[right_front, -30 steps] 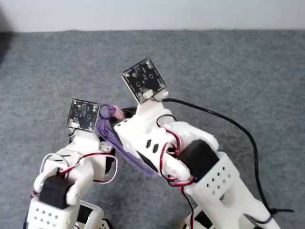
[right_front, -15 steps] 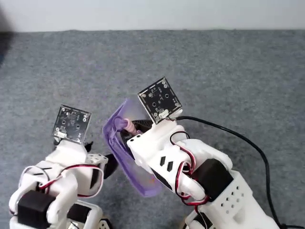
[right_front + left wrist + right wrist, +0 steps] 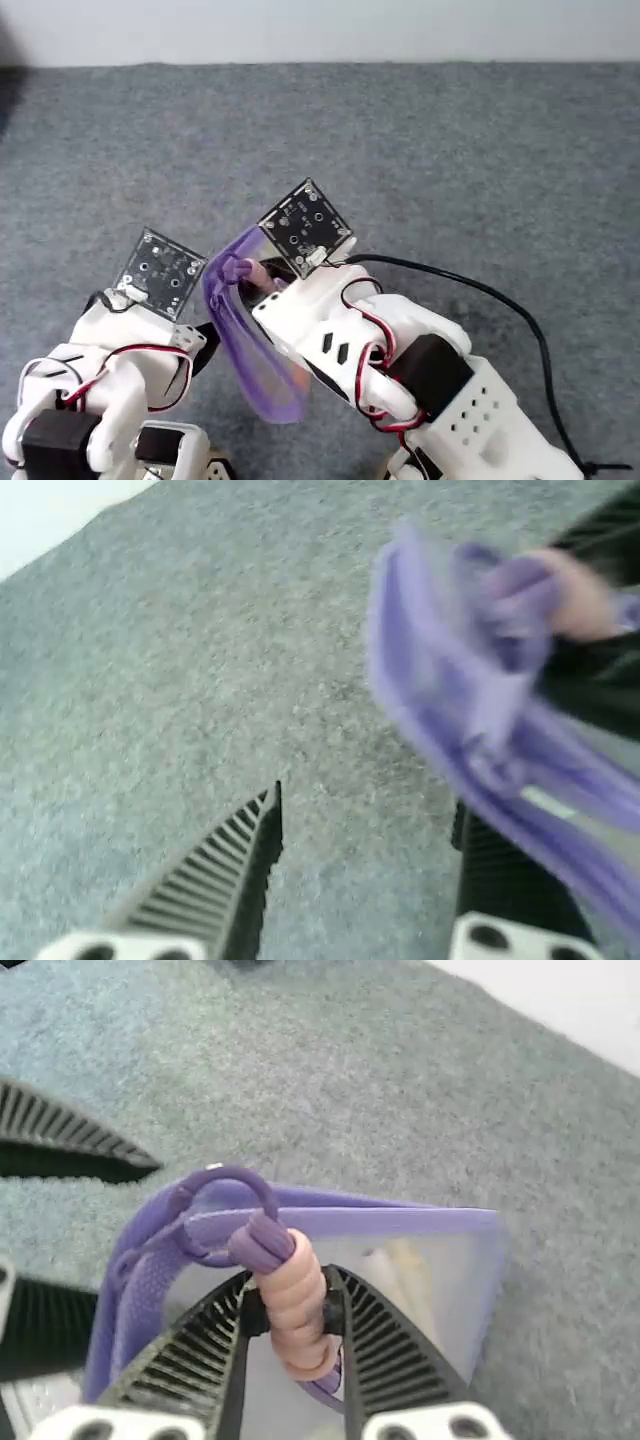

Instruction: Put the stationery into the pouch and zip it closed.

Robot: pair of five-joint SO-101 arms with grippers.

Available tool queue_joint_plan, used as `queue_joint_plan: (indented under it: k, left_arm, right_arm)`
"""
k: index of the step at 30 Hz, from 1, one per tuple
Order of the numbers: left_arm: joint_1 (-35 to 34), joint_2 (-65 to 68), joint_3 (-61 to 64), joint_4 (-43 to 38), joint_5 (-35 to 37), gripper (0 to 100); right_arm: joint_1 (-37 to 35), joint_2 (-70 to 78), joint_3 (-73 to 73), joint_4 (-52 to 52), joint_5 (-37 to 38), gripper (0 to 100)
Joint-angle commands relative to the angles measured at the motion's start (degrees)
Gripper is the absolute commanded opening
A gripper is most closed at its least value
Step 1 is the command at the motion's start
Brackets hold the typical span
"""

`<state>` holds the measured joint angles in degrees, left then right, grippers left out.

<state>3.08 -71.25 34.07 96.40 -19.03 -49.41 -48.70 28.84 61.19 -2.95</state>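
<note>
The right pincer [image 3: 290, 1290] was pinching the pink coiled pull [image 3: 298, 1335] looped to the zip ring of the purple pouch [image 3: 430, 1250]. The pouch hung from that grip, turned edge-on between the two arms over the grey surface [image 3: 450, 150]. A pale shape showed through its clear side, probably stationery already inside. The left pincer [image 3: 368, 805] was spread, holding nothing, just beside the pouch. Over the last second the left arm had drawn back and then come near again, while the right arm swung the pouch about. With nothing bracing the pouch, the zip likely could not be drawn. Whether it was shut could not be told.
</note>
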Motion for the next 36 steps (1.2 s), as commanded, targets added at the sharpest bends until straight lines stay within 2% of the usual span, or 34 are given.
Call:
queue_joint_plan:
  k: [1, 7, 13, 20, 23, 26, 30, 36]
  left_arm:
    - [3.34, 0.0, -2.42, -2.11, 2.02, 27]
    - [4.48, 0.0, -1.8, -4.4, 2.9, 27]
    - [5.1, 0.0, 2.59, -7.82, 2.81, 26]
    - [17.58, 0.0, 5.32, -8.97, 3.16, 14]
    - [19.87, 0.0, 6.81, -9.85, 3.16, 8]
    - [19.78, 0.0, 8.57, -12.31, 3.08, 1]
    - [17.05, 0.0, 9.01, -12.66, 3.16, 1]
    - [11.43, 0.0, 9.27, -12.66, 3.16, 1]
  right_arm:
    - [-0.92, 3.56, -0.26, -4.18, 0.53, 0.7]
    - [-6.2, 5.67, -0.26, -5.49, 3.34, 0.7]
    - [-7.16, 5.41, -0.62, -4.88, 3.34, 0.7]
    - [-8.75, 5.49, -4.75, -2.51, 3.34, 0.7]
    - [-9.45, 5.41, -5.01, 0.66, 3.34, 0.7]
    - [-9.36, 4.0, -5.27, 3.12, 3.34, 0.7]
    - [-8.4, -0.4, -5.27, 6.29, 3.34, 0.7]
    - [-2.07, -4.79, -5.27, 11.03, 3.34, 0.7]
